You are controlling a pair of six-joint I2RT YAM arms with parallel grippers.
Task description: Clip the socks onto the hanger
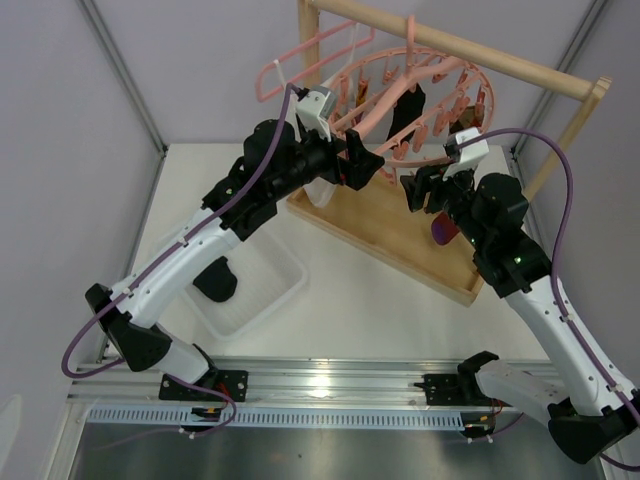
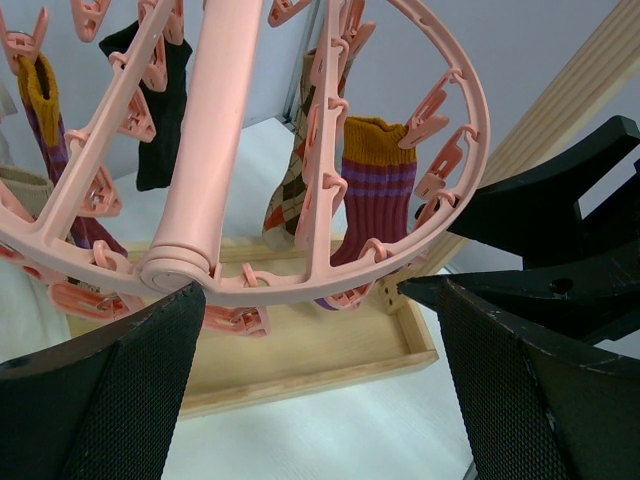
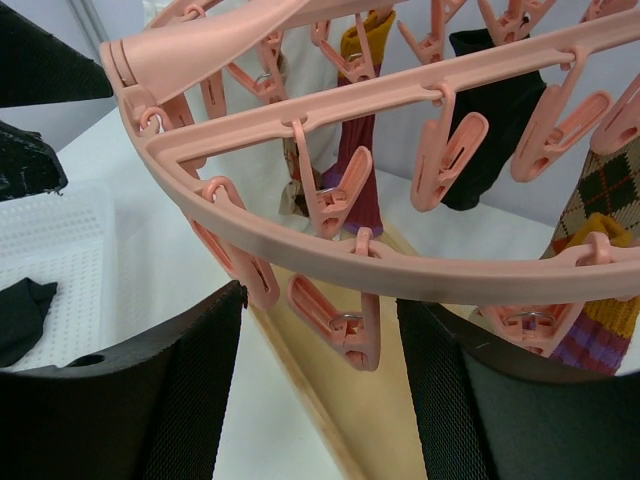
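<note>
A white table (image 1: 340, 300) fills the top view. On it, toward 1 o'clock, stands a pale wooden rack (image 1: 400, 235) with a flat base and a round top rail. The black-and-white left arm (image 1: 200, 250) reaches from 7 o'clock toward the rack, and the right arm (image 1: 540, 290) reaches from 5 o'clock.

The large round pink plastic drying hanger (image 2: 215, 130) hangs from the rail at 12 to 1 o'clock, tilted, with its rings and clips between the two wrists. A white mesh plastic basket (image 1: 255, 300) sits at 8 o'clock on the table and holds one crumpled black sock (image 1: 217, 279).

Several socks hang clipped to the hanger. In the left wrist view, taking the hanger's hub as centre, a black hanging sock (image 2: 160, 110) is at 12 o'clock, a tan argyle sock (image 2: 290, 190) at 1 o'clock, and a maroon-and-purple striped sock with a mustard cuff (image 2: 375, 195) at 2 o'clock.

The left gripper (image 2: 320, 300) is spread wide just under the hub and ring and grasps nothing. The right gripper (image 3: 320, 310) has its fingers parted below the outer ring. A small pink clip (image 3: 345, 325) dangles in the gap and touches neither pad. Nothing is held.
</note>
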